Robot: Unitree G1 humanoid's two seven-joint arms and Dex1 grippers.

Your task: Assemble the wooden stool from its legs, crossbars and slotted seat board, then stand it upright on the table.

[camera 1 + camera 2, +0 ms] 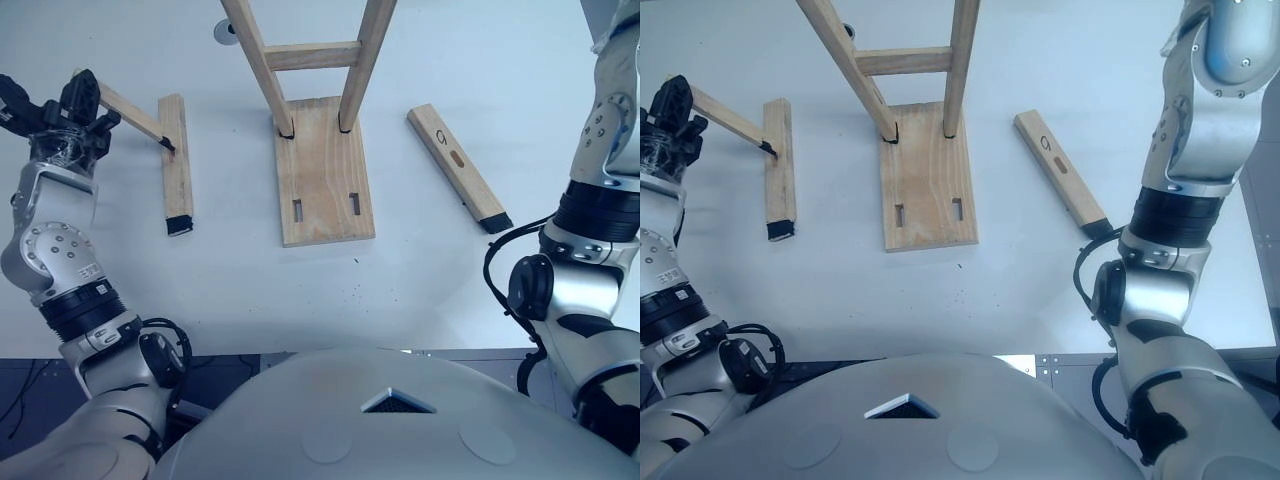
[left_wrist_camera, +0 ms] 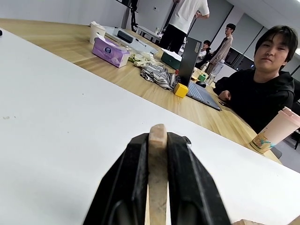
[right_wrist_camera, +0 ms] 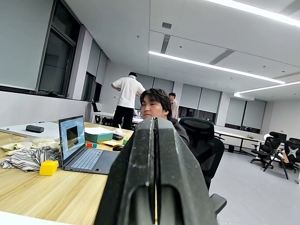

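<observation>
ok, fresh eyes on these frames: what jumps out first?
The seat board lies mid-table with two legs, joined by a crossbar, standing in its far slots; the near slots are empty. The left gripper is shut on a bar whose other end meets the left leg, flat on the table; the right leg lies loose beside the board.

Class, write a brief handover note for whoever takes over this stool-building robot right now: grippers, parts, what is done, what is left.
Left gripper: shut on the loose crossbar, whose far end meets the left leg lying on the table.
Right gripper: shut, empty, held up.
Seat board lies flat at centre. The right leg lies loose beside it.
Done: two upright legs, tied by the fitted crossbar, stand at the board's far end.
Left: fill the empty near slots, then stand the stool upright.
</observation>
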